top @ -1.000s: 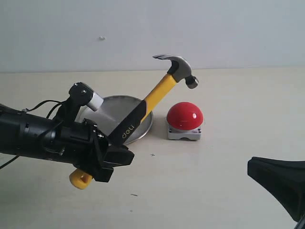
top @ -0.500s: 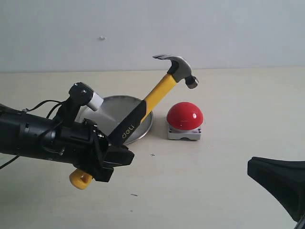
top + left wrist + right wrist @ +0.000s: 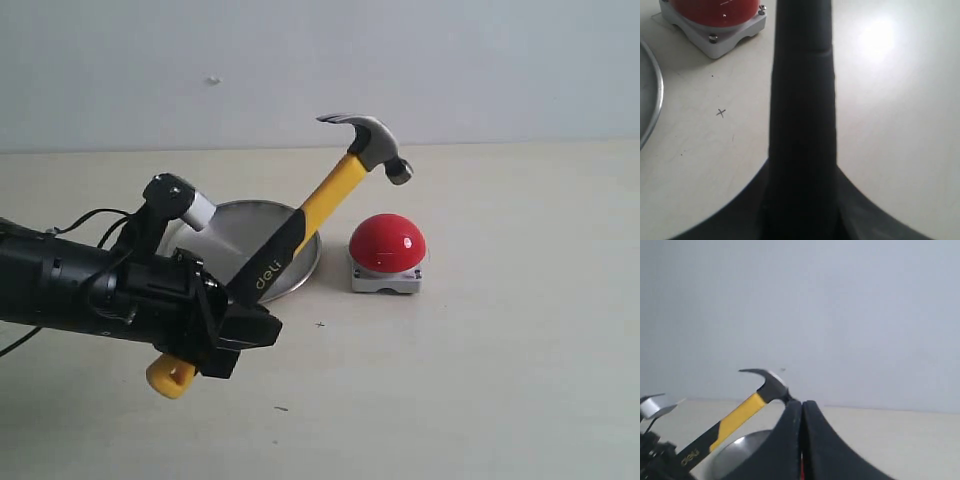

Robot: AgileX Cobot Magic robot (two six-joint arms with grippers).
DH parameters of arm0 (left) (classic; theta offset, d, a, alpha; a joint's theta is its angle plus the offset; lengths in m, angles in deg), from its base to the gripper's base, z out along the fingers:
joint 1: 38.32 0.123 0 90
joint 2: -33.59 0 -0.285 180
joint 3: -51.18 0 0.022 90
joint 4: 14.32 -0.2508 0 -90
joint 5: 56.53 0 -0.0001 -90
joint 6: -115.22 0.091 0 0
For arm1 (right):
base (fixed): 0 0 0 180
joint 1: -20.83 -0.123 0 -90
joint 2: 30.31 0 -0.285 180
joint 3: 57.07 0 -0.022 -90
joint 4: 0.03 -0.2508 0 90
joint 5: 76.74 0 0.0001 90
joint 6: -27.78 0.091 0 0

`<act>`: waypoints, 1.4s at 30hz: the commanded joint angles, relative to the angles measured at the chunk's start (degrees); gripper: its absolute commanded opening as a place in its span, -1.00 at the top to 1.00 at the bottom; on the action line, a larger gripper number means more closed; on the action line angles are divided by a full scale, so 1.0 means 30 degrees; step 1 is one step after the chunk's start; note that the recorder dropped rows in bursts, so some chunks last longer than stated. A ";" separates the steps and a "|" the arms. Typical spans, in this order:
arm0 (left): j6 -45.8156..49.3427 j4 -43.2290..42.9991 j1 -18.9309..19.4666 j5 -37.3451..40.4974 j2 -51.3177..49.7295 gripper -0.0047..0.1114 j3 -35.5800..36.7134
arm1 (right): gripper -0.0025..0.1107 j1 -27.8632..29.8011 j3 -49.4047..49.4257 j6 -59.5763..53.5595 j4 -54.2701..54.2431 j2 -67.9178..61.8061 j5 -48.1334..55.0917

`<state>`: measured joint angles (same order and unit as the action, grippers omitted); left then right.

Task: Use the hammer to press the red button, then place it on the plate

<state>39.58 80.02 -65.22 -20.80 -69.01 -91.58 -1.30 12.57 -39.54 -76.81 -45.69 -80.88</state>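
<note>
Hammer poised over the button.
The left gripper (image 3: 232,335) is clamped on the black grip of the hammer (image 3: 335,190), near its yellow end; the right gripper (image 3: 801,440) has its jaws pressed together, empty. The steel head hangs above the red button (image 3: 388,243), clear of it; the plate (image 3: 235,228) lies just beside. A good press likely lowers the head slowly onto the dome's centre, grip firm against twisting.

Left wrist view: red button (image 3: 715,10) and plate (image 3: 657,95) are both cut by the picture's edge. Exterior view: hammer (image 3: 330,190) handle covers part of the plate's rim.
</note>
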 commanded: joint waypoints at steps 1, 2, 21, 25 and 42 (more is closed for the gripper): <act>-0.0059 0.1208 0.0027 0.0951 0.0146 0.92 -0.0306 | 0.96 0.2294 0.0077 -0.0006 0.0070 0.1335 0.0102; -0.0203 0.1242 0.0027 0.0951 0.0146 0.92 -0.0382 | 0.96 0.2612 0.0077 -0.0006 0.0070 0.1534 0.0142; -1.9105 -1.6700 -0.1273 -0.0543 0.0927 0.92 -0.5951 | 0.96 0.5164 0.0077 -0.0006 0.0070 0.2529 -0.0115; -2.2502 -2.0140 -0.3362 -0.1666 0.1315 0.92 -0.6233 | 0.96 0.5164 0.0077 -0.0006 0.0070 0.2529 -0.0115; -3.2770 -2.8843 -0.6565 -0.3926 0.1105 0.92 -0.6511 | 0.96 0.5164 0.0077 -0.0006 0.0070 0.2529 -0.0115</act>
<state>-56.33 -5.26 -83.65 -26.79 -66.13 -110.03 13.84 12.57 -39.54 -76.81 -38.42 -81.18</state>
